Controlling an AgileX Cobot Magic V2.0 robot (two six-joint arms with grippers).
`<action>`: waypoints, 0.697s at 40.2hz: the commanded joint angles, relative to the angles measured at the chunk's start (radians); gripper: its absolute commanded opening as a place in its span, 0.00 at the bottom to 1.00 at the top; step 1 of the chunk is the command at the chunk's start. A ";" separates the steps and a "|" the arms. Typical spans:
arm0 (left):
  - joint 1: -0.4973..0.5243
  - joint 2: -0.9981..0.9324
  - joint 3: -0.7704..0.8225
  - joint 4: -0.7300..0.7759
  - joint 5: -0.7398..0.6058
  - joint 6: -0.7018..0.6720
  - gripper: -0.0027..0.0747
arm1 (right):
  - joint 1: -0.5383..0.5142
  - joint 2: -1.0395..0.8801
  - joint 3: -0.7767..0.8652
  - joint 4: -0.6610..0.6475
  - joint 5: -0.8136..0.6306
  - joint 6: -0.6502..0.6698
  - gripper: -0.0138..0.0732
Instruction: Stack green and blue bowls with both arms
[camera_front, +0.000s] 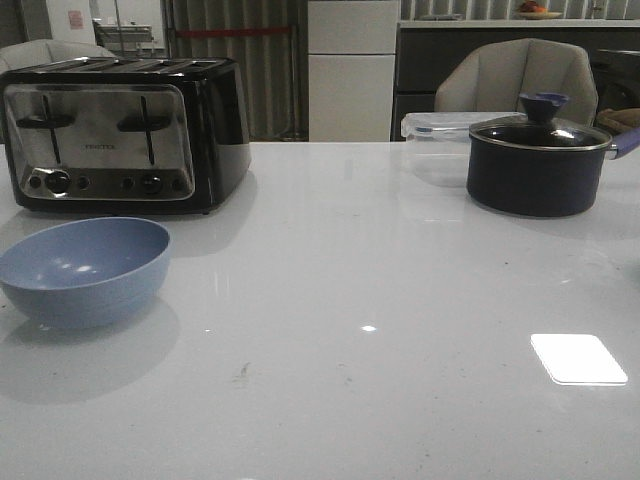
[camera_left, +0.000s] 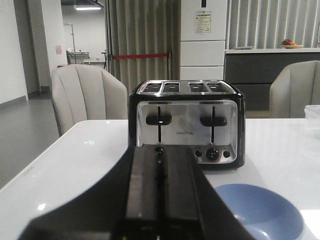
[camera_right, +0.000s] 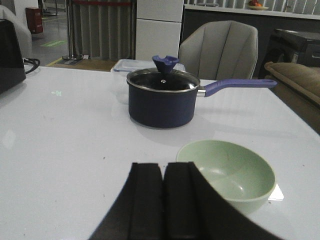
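The dusty blue bowl (camera_front: 85, 268) stands upright on the white table at the front left, in front of the toaster. It also shows in the left wrist view (camera_left: 260, 212), just beside my left gripper (camera_left: 160, 152), which is shut and empty above the table. The pale green bowl (camera_right: 227, 172) shows in the right wrist view, upright on the table beside my right gripper (camera_right: 163, 167), which is shut and empty. Neither gripper shows in the front view, but a sliver of the green bowl does, at the right edge.
A black and chrome toaster (camera_front: 120, 135) stands at the back left. A dark blue lidded pot (camera_front: 540, 160) with a long handle stands at the back right, with a clear plastic box (camera_front: 435, 130) behind it. Chairs stand beyond the table's far edge.
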 joint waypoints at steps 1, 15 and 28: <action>0.001 -0.017 0.000 0.002 -0.131 0.000 0.16 | -0.005 -0.020 -0.011 0.000 -0.145 -0.006 0.20; 0.001 0.002 -0.232 0.000 -0.065 0.000 0.16 | -0.005 -0.005 -0.286 0.002 -0.076 -0.006 0.20; 0.001 0.177 -0.493 0.000 0.179 0.000 0.16 | -0.005 0.176 -0.546 0.002 0.167 -0.006 0.20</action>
